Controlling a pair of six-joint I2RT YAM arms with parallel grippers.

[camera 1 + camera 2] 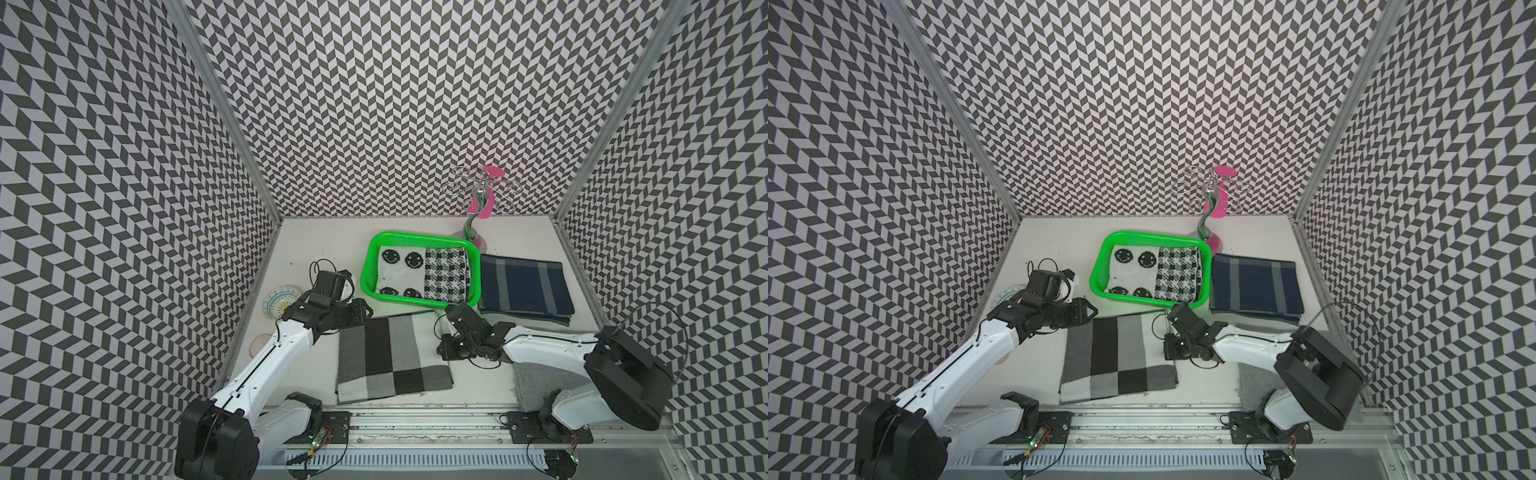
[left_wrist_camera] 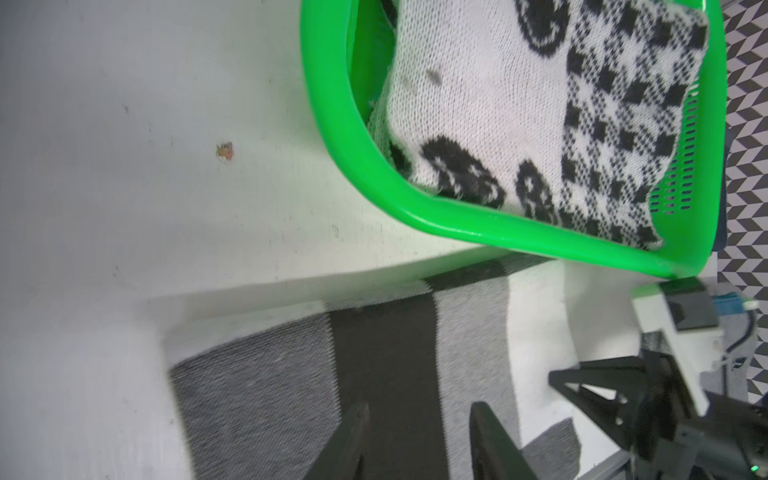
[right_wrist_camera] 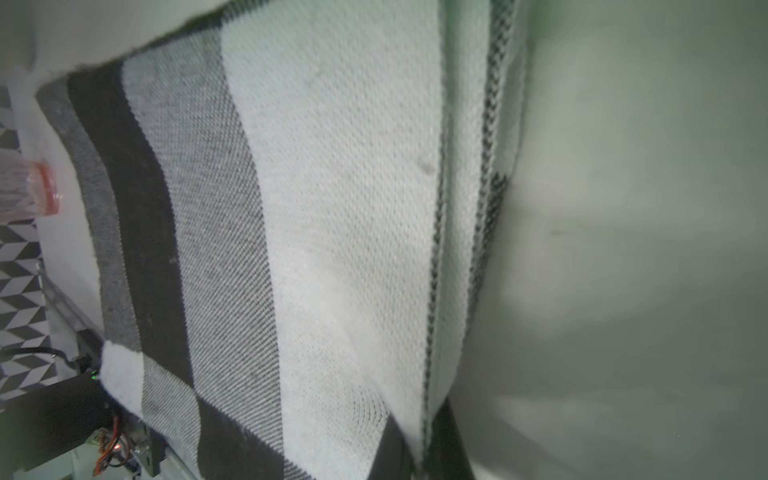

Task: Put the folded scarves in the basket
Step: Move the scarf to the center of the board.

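A folded scarf (image 1: 390, 357) (image 1: 1117, 357) in grey, black and white blocks lies flat near the table's front, in front of the green basket (image 1: 373, 266) (image 1: 1096, 270). My right gripper (image 1: 444, 352) (image 1: 1169, 349) is at the scarf's right edge. In the right wrist view it is shut (image 3: 419, 419) on that white edge (image 3: 332, 208). My left gripper (image 1: 366, 312) (image 1: 1092, 311) hovers at the scarf's far left corner. In the left wrist view it is open (image 2: 419, 409) over the dark stripe (image 2: 382, 353), the basket rim (image 2: 345, 137) just beyond.
A smiley and houndstooth scarf (image 1: 424, 272) fills the basket. A navy plaid scarf (image 1: 525, 286) lies right of it. A chrome stand on a pink base (image 1: 478, 199) stands behind. A patterned plate (image 1: 280, 299) lies at the left wall, a grey mat (image 1: 536, 382) under my right arm.
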